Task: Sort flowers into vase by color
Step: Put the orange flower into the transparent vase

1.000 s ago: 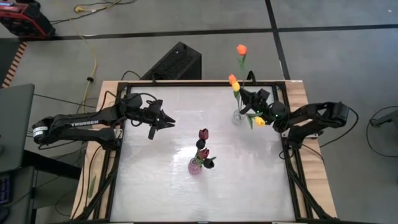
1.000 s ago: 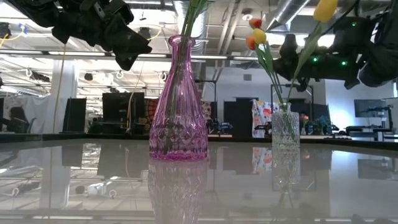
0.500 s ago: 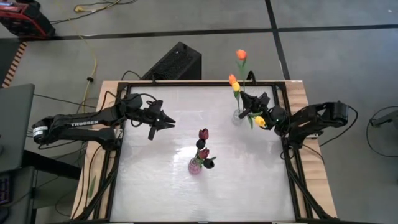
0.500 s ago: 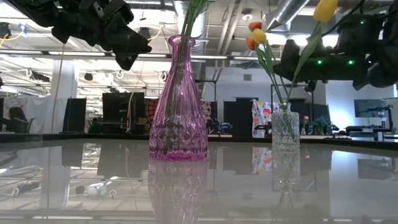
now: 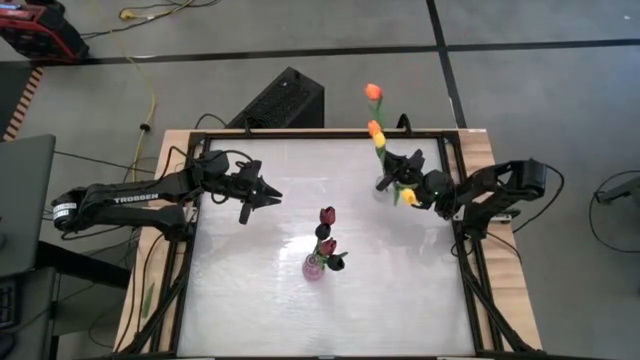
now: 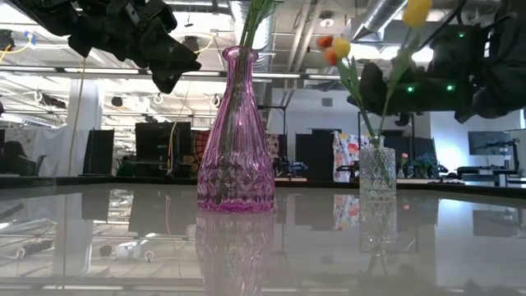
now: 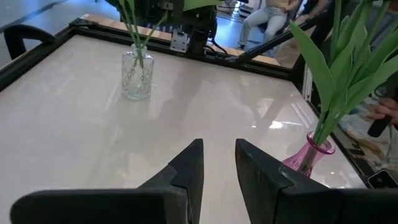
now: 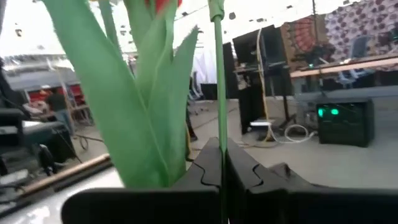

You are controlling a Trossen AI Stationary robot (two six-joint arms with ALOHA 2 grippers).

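Note:
A clear glass vase stands at the table's far right with one orange-red and two yellow tulips in it. My right gripper is right beside this vase, shut on a tall orange-red tulip. A pink vase at mid-table holds maroon tulips. My left gripper hovers open left of centre, above the table, touching nothing. My right gripper pinches the tall orange-red tulip's thin stem between its two fingers, below the head. It comes from the table's right side, across the stem. The tulip is tilted, head up, and its lower end reaches down to the clear vase's mouth.
The table has a dark frame rail along its edges. A black box sits on the floor beyond the far edge. A person sits in the room behind the table. Open tabletop lies near and left of the pink vase.
My right gripper has moved slightly down, closer to the clear vase, carrying the tall orange-red tulip with it. The yellow head has shifted left, and the tall orange-red tulip in my right gripper has swung toward the left.

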